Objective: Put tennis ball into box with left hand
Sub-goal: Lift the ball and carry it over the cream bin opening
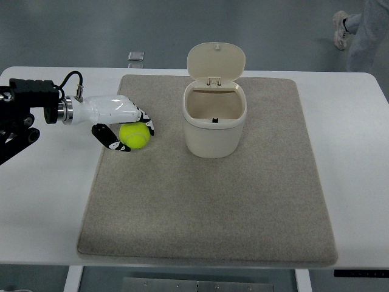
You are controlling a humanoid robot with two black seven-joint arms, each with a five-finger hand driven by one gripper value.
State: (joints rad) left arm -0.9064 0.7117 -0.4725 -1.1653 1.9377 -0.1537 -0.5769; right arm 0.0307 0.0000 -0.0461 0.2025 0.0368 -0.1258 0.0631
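Observation:
A yellow-green tennis ball [135, 135] sits at the left part of the grey mat [206, 201]. My left hand [124, 125], white with black fingertips, reaches in from the left and its fingers curl around the ball from above and behind. To the right of the ball stands a cream box [214, 121] shaped like a small bin, its hinged lid [216, 59] flipped open and its inside bare. About a hand's width of mat separates ball and box. My right arm does not show.
The mat lies on a white table [358, 182]. A small grey item [137, 57] rests at the table's far edge. A person's leg and shoe [341, 29] show on the floor at the top right.

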